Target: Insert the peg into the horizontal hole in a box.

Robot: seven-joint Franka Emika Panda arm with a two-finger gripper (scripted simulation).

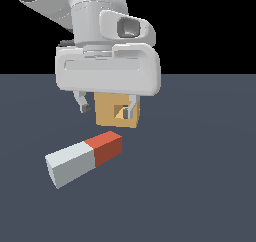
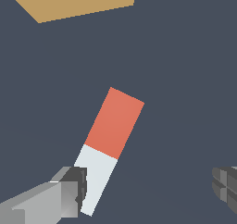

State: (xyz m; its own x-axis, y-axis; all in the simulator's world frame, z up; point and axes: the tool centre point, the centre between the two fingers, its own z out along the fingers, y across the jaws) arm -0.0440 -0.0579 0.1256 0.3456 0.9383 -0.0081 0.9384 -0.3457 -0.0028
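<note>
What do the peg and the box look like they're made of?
Simulator render, so uncertain. Peg: flat matte, plastic-like, pale grey-white with a red end, no grain or shine. Box: matte tan-orange, possibly wood or cardboard by colour alone; no texture shows.

a matt, smooth finish is shown by the grey-white and red square bar [image 1: 84, 159], the tan-orange cube [image 1: 109, 111] and the slate-blue desk [image 1: 200, 176]; the pale grey pincer [image 1: 106, 108] housing is rendered like faintly glossy plastic.

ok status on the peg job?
Gripper open, empty, above the floor. Peg lies flat, ungrasped, red end toward the box. Hole faces the peg. Nothing between them.
</note>
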